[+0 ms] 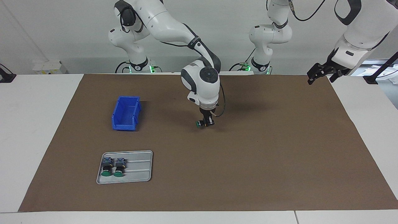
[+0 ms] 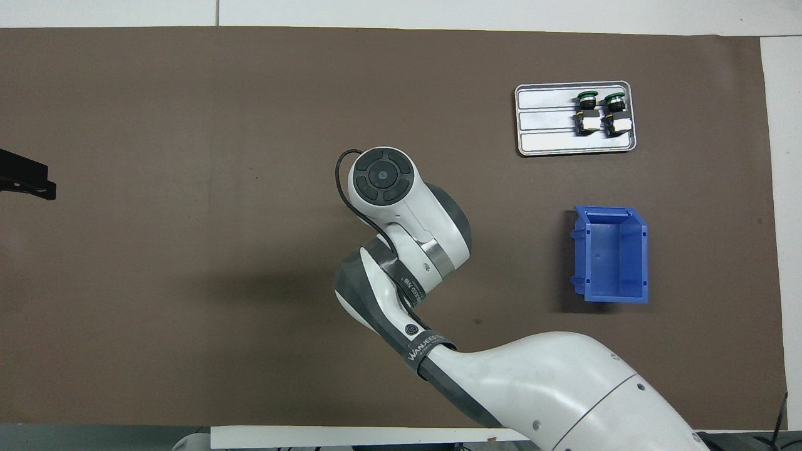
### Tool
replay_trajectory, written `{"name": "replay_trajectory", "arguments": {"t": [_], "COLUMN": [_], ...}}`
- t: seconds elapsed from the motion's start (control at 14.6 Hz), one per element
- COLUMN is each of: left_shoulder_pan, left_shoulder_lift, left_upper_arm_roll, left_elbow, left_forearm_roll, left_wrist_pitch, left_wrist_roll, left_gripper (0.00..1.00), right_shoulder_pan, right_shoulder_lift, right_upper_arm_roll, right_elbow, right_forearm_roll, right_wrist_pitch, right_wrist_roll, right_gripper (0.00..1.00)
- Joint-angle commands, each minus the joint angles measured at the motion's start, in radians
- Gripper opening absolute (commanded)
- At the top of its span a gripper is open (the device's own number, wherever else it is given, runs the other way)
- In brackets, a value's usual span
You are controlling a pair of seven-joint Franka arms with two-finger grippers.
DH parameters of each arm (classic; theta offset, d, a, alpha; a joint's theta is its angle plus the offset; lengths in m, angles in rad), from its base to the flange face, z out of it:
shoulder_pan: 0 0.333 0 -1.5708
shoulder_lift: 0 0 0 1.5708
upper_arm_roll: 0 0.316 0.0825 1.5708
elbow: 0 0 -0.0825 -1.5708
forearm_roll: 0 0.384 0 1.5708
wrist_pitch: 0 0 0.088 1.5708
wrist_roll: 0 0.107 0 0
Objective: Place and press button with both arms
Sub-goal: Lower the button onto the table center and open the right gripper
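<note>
My right gripper [image 1: 206,122] points down over the middle of the brown mat [image 1: 264,149], shut on a button [image 1: 198,123]. The button lies sideways in the fingers, its green cap toward the right arm's end of the table. It hangs very close to the mat; I cannot tell whether it touches. In the overhead view the right arm's wrist [image 2: 382,178] hides both gripper and button. My left gripper [image 1: 320,79] waits, open and with nothing in it, raised over the mat toward the left arm's end; it also shows as a black shape, the left gripper [image 2: 25,180], at the overhead view's edge.
A grey metal tray [image 1: 140,169] [image 2: 545,119] holds two more green-capped buttons [image 1: 108,167] [image 2: 600,113], side by side. A blue bin [image 1: 126,113] [image 2: 611,254] stands nearer to the robots than the tray, nothing in it. White table borders the mat.
</note>
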Motion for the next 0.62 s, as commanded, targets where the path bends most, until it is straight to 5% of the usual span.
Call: {"name": "replay_trajectory", "arguments": {"t": [0.0,0.21,0.48,0.55], "left_shoulder_pan": [-0.001,-0.001,-0.001,-0.001], "left_shoulder_lift": [-0.027,-0.03,-0.03,-0.03], "left_upper_arm_roll": [0.003,0.003,0.003,0.003], "left_elbow": [-0.039,-0.042,-0.042,-0.042], "left_forearm_roll": [0.016,0.016,0.016,0.016], "left_wrist_pitch": [0.019,0.019,0.022,0.03], "left_wrist_roll": [0.008,0.003,0.0,0.0], "left_gripper": [1.0,1.0,1.0,1.0], "right_shoulder_pan": [-0.014,-0.012,-0.014,-0.014], "right_shoulder_lift": [-0.015,-0.02,-0.022,-0.022], "right_upper_arm_roll": [0.004,0.004,0.004,0.004], "right_elbow": [-0.03,-0.061,-0.076,-0.077], "right_forearm_roll": [0.028,0.042,0.053,0.053], "right_wrist_pitch": [0.021,0.057,0.107,0.108], "right_wrist_roll": [0.058,0.089,0.086,0.085], "right_gripper": [0.11,0.14,0.4,0.4]}}
